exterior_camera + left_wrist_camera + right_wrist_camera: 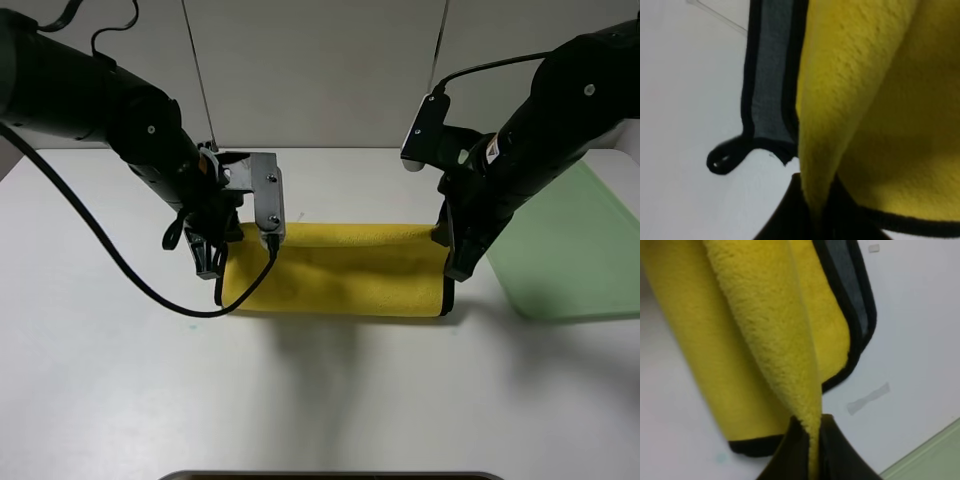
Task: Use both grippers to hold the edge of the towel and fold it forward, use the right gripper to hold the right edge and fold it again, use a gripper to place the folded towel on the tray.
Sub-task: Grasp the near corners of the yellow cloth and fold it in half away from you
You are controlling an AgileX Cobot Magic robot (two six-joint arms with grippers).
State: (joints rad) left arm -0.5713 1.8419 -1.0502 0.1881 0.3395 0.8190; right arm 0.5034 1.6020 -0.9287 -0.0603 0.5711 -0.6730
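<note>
While mid-fold, fluffy yellow towel

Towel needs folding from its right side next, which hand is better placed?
Probably the right hand: it pinches the towel at its right end, near the tray. The left hand grips the far end.
</note>
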